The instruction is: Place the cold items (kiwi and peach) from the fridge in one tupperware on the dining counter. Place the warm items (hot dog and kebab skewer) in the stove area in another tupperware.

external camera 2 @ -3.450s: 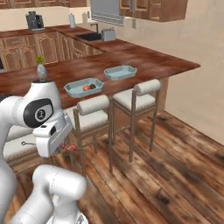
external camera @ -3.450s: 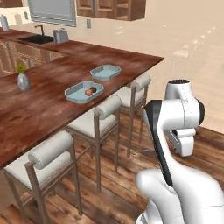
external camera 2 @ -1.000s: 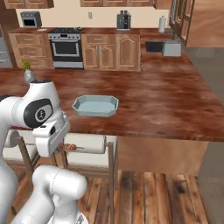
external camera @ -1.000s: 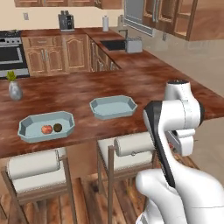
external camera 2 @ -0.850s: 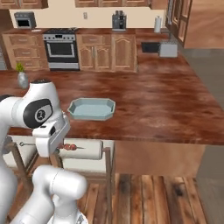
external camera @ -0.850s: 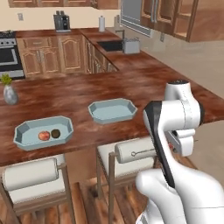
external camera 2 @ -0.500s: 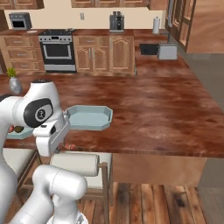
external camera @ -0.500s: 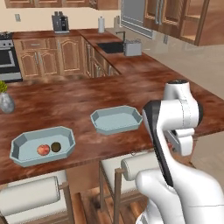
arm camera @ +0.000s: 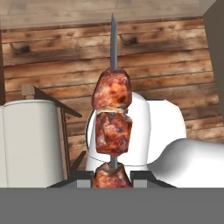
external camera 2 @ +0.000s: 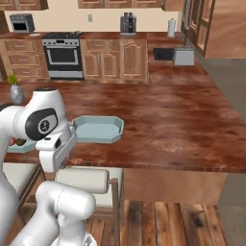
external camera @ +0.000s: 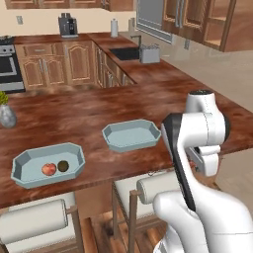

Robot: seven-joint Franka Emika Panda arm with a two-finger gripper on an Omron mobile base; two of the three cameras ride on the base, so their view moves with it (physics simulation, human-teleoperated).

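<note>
Charred meat on a kebab skewer sits clamped in my end effector, carried low (just above tabletop height) for transport. Kiwi and peach share one tupperware, so I judge the empty tupperware beside it is for this.

Tupperware: two on the dining counter, beyond the gripper: empty tupperware nearer it, second tupperware farther off. Fruit: one peach, one kiwi. Kebab skewer: one, three meat chunks, in the gripper. Stools: two, stool, other stool.
</note>
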